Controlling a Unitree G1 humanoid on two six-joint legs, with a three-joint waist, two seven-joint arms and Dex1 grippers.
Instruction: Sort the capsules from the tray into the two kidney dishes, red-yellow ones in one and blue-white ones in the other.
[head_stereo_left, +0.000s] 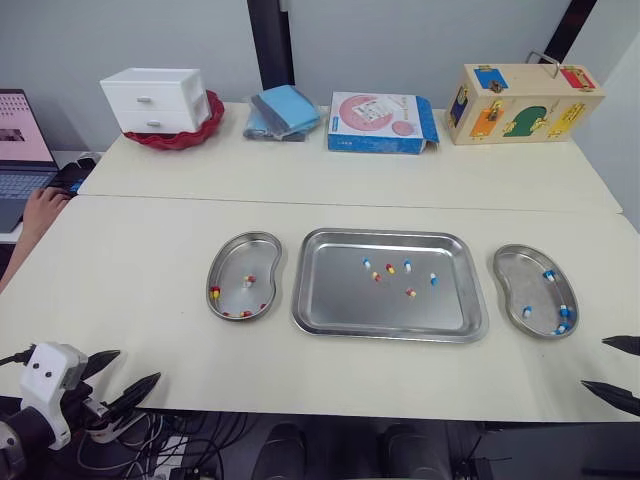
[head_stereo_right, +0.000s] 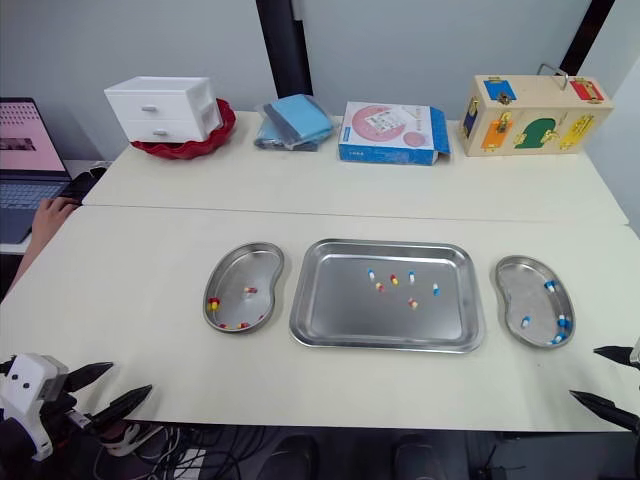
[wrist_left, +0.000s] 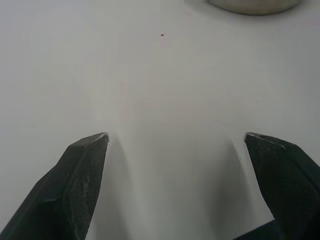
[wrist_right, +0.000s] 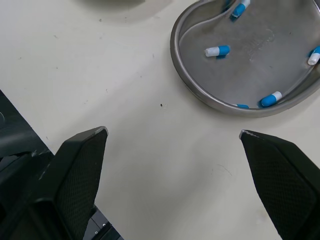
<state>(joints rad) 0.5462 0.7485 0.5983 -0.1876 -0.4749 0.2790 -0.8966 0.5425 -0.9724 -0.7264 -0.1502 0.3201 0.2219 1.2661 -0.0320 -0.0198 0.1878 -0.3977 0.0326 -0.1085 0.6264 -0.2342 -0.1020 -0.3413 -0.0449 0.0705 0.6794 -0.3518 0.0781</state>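
A steel tray lies mid-table holding several loose capsules, red-yellow ones and blue-white ones. To its left is a kidney dish with several red-yellow capsules. On the tray's other side a second kidney dish holds blue-white capsules. My left gripper hangs open at the table's front edge, left of and nearer than the left dish. At the front right edge my right gripper is open too, just short of the right dish. Nothing is between either pair of fingers.
Along the back of the far table stand a white drawer box on a red basket, blue cloths, a blue carton and a wooden latch box. At the far left are a laptop and a person's hand.
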